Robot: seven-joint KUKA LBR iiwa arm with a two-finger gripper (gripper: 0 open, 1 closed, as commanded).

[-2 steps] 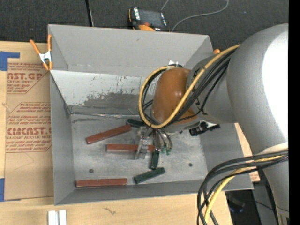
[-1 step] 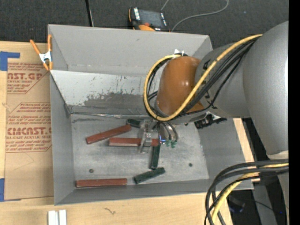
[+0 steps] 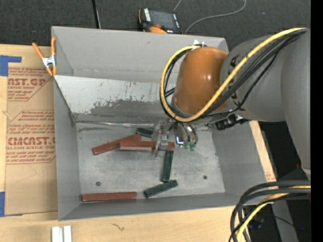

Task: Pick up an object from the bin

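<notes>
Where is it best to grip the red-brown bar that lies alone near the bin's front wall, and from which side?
Probably its middle, from straight above, closing across its narrow width: the red-brown bar lies flat, long and thin, apart from the heap. The front wall is close.

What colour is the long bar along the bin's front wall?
The bar is reddish brown; camera view.
</notes>
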